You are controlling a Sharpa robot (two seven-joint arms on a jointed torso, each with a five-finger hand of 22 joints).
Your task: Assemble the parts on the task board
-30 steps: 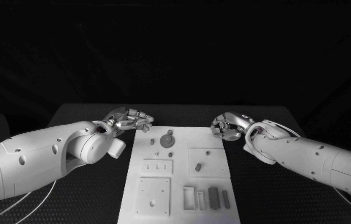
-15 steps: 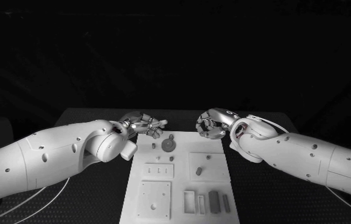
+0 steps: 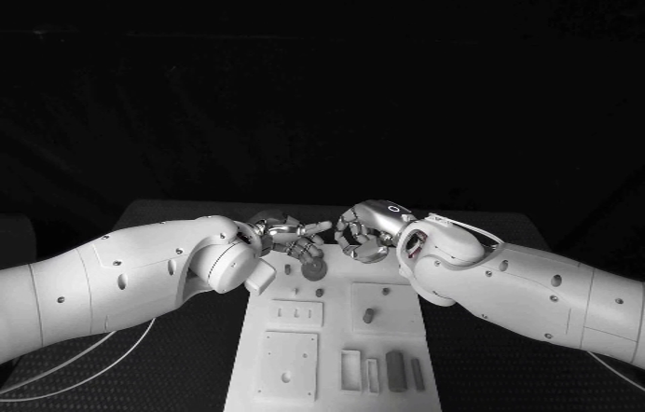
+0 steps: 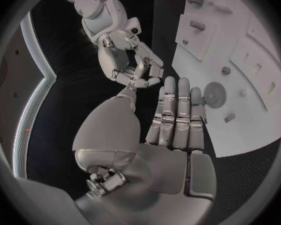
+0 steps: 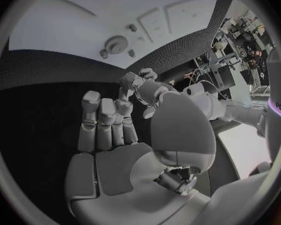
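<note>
Head view, and both hands hover at the task board's (image 3: 329, 337) far end, left hand (image 3: 285, 233) and right hand (image 3: 363, 233) empty with fingers loosely curled, the gear-like round part (image 3: 313, 267) lying just below, nearer the left.

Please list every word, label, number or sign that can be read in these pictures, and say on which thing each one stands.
There is no text that can be read: none on the task board, none on the left hand, none on the right hand.
At the rim of the right wrist view there is a dark mark on the robot's body: cut off, not readable.
</note>
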